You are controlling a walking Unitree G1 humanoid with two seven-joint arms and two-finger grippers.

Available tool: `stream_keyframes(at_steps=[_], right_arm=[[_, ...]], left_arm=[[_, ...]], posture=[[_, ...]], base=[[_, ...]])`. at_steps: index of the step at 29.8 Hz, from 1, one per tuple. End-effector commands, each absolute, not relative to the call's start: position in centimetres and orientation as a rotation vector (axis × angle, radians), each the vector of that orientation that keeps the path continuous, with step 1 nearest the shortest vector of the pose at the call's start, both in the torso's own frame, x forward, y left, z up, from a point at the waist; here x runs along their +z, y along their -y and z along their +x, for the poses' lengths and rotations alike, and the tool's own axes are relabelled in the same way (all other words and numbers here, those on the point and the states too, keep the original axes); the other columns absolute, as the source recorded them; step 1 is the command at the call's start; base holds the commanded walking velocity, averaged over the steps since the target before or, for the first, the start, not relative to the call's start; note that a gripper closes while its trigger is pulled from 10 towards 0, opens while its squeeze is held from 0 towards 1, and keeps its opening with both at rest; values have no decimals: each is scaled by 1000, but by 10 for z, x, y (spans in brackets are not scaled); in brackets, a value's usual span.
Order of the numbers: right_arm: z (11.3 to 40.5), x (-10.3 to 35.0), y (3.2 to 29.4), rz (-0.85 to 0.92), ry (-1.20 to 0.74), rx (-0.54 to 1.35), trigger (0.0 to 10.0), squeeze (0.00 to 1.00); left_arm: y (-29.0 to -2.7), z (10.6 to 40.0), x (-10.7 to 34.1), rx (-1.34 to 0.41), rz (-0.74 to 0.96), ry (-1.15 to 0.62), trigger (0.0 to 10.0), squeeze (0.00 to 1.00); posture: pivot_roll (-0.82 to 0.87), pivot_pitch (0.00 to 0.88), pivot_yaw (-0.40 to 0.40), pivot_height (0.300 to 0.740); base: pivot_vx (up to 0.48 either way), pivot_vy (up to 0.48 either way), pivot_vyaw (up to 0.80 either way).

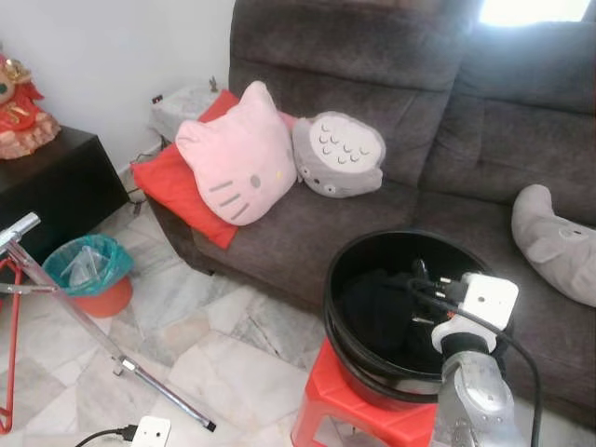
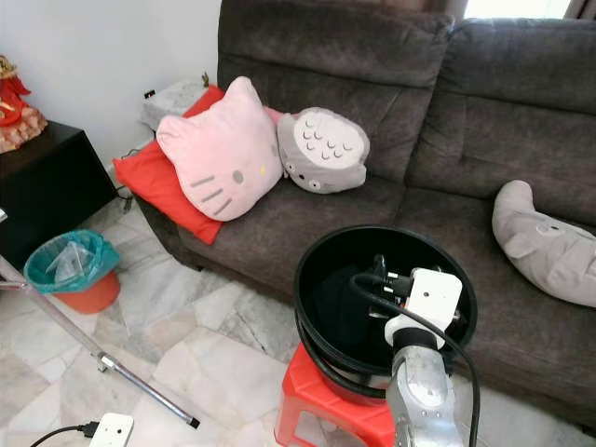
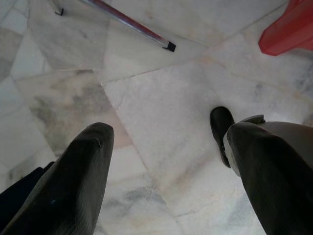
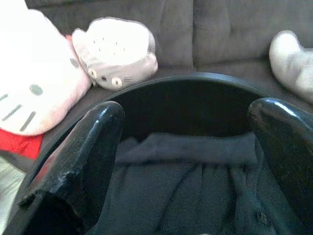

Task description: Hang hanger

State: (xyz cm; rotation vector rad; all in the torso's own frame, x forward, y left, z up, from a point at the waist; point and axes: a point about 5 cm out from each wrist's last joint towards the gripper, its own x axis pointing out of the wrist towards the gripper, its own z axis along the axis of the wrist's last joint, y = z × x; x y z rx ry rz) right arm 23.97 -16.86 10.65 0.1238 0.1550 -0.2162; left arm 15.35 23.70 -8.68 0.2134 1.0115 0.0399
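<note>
Containers, two counted. First: one large round black plastic bucket [image 1: 372, 368] standing on a low red plastic stool [image 1: 335, 396], just in front of the dark grey fabric sofa [image 1: 372, 102]. Inside it lies dark, folded cloth [image 4: 190, 191] — the right wrist view shows it covering the bucket floor with a thick fold across the middle. No hanger can be made out in the bucket or elsewhere; its location cannot be told.

Second: one small round orange bin lined with a teal plastic bag [image 1: 88, 270], on the marble floor [image 3: 161, 122] beside a black side cabinet [image 1: 56, 186]. Crumpled clear plastic sits inside it.

Right gripper [image 4: 188, 152]: poised over the bucket's near rim, pointing into it. Its two black fingers [image 4: 83, 156] stand wide apart, released, grasping nothing — the cloth shows in the gap between them.

Left gripper [image 3: 168, 171]: hanging low, aimed at the floor. Fingers spread, nothing held. A dark foot [image 3: 222, 129] shows between them on the tiles.

On the sofa, four soft items: one red cushion [image 1: 177, 191], one pink cat-face pillow [image 1: 237, 158] leaning on it, one grey round plush [image 1: 337, 154] touching the pink pillow, one grey plush [image 1: 559, 242] at the far right.

On the floor: one slanted silver leg of a standing metal rack.
</note>
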Motion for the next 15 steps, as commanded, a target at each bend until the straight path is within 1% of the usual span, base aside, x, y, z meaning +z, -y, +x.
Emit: stream_keyframes(at_steps=[1,4,5,7,11,15], right_arm=[[238,112,164,138,-192,-207,10000,0],[240,114,162,171,-256,-218,10000,0],[246,118,162,187,-277,-210,10000,0],[250,119,164,197,-273,-207,10000,0],[253,101,173,300,-373,-271,10000,0],[253,100,174,319,-389,-266,10000,0]], left_arm=[[-237,152,-88,45,218,-1026,10000,0],[-238,153,-87,46,219,-1024,10000,0],[-240,153,-86,49,220,-1024,10000,0],[-240,153,-86,50,220,-1025,10000,0],[-243,151,-86,58,219,-1030,10000,0],[-245,151,-86,61,220,-1032,10000,0]], posture=[[-133,0,51,740],[-131,0,51,740],[-130,0,46,740],[-130,0,45,740],[-119,0,41,740],[-114,0,37,740]], base=[[0,0,0],[0,0,0],[0,0,0],[0,0,0],[0,0,0],[0,0,0]])
